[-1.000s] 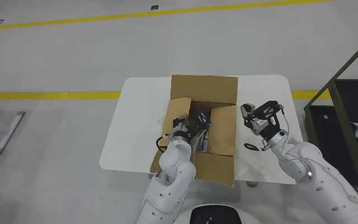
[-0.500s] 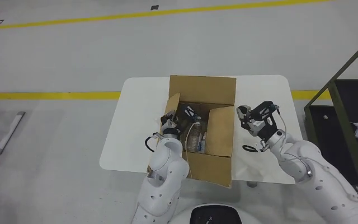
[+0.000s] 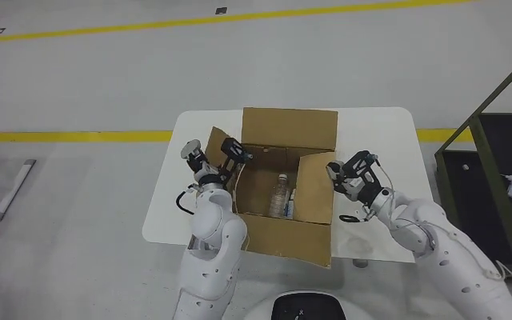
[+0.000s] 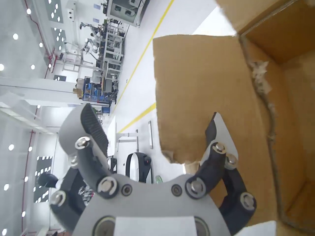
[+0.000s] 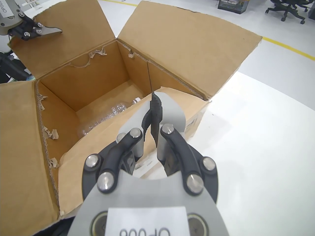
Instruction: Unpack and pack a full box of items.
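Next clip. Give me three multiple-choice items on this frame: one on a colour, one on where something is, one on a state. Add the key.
1. What colour is the top of the table?
A) white
B) black
C) green

2. Where is the clear bottle?
A) standing on the table
B) held in a pincer
C) lying inside the cardboard box

3. How is the left pincer?
A) shut on the bottle
B) open, astride a box flap
C) shut and empty

Key:
1 A, the bare top around the box is white.
2 C, the top view shows it lying on the box floor.
3 B, its fingers stand wide apart with the flap's edge between them.
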`<state>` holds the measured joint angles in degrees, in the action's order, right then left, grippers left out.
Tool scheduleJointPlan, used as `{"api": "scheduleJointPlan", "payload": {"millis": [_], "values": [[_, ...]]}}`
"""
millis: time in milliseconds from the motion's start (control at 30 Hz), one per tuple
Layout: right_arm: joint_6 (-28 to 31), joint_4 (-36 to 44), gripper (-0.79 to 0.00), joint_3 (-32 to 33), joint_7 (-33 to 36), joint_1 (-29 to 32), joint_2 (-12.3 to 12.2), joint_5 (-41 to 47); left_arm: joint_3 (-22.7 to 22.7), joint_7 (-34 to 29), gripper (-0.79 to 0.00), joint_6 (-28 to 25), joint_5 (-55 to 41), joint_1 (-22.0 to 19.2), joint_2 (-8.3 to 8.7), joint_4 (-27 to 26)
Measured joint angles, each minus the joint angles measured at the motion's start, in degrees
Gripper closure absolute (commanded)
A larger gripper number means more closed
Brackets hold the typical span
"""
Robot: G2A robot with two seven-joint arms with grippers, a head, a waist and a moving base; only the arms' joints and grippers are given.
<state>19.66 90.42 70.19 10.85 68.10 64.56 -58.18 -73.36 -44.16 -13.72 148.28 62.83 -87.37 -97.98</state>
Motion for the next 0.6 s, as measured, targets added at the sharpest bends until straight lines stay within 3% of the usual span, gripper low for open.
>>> {"api": "scheduleJointPlan", "payload": {"millis": [233,600], "values": [[-0.29,-0.64,0.0,-0.43,0.12,-0.31,0.27,0.12,-2.98,0.41,-0.785,0.58,1.76,0.13,0.33,2.87],[0.16,-0.76,-0.028,0.18,-2.61,-0.39,0.58,1.48,-3.32,0.72,-0.785,3.29,-0.22,0.08,-0.03,5.44]]}}
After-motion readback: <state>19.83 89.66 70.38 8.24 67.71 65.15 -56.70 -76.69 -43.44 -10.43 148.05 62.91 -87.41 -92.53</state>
